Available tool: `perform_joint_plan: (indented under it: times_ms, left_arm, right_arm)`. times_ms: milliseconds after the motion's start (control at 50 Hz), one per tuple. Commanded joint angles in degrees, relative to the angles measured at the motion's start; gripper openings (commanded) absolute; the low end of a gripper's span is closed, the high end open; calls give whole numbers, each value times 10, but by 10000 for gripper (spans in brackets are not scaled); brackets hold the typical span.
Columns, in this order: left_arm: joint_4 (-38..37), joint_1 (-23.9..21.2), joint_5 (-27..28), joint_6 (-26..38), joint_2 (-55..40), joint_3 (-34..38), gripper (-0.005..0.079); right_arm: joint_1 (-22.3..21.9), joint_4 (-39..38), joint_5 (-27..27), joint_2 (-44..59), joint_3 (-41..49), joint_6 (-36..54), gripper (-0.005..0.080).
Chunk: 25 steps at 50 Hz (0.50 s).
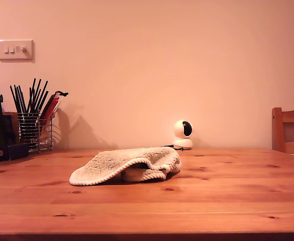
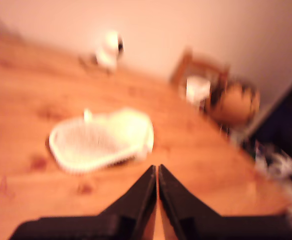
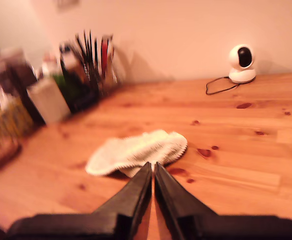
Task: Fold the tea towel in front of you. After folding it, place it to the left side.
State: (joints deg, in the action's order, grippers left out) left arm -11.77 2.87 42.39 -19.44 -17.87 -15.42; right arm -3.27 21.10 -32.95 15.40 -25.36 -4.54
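Tea towel (image 1: 124, 165): pale cream terry cloth with a corded hem, lying crumpled and loosely doubled over on the wooden table (image 1: 212, 201), near the table's middle in the exterior view; one flap arches up over a rolled part beneath it, with a dark gap between. Not flat, not neatly folded.

My first gripper (image 2: 157, 172): black fingers pressed together at the tips, nothing between them; held above the table, apart from the tea towel (image 2: 103, 140), which lies just beyond the tips. View blurred.

My second gripper (image 3: 152, 170): black fingers together at the tips, holding nothing; the tea towel (image 3: 138, 150) lies just past the tips, whether touched cannot be told.

Neither arm shows in the exterior view.

Small white round camera (image 1: 183, 134): standing at the back of the table by the wall, behind the towel, its dark cable trailing on the wood.

Wire basket (image 1: 36, 131): at the exterior view's left, against the wall, holding dark straws and a red item.

Wall switch (image 1: 16, 49): on the wall above the basket.

Wooden chair (image 1: 289, 129): back showing at the exterior view's right edge
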Motion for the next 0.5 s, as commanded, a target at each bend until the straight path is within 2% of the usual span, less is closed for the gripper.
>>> perform_joint_plan:
  times_ms: [0,160,340,380,480]
  left_arm:
    - [-1,-7,5,49,-34,-20,-19]
    - [-7,-31,1,135,-124,-59,-19]
    - [-6,-68,-34,229,-225,-100,-19]
    - [-6,-78,-40,287,-245,-108,-18]
    - [-3,-106,-60,378,-292,-126,-8]
  right_arm:
    - [3,-2,-14,42,-10,29,-1]
    - [14,-3,-40,139,-36,90,-1]
    - [51,-19,-41,246,-69,179,-1]
    - [60,-26,-40,267,-76,199,-1]
    - [87,-52,-36,316,-93,238,-1]
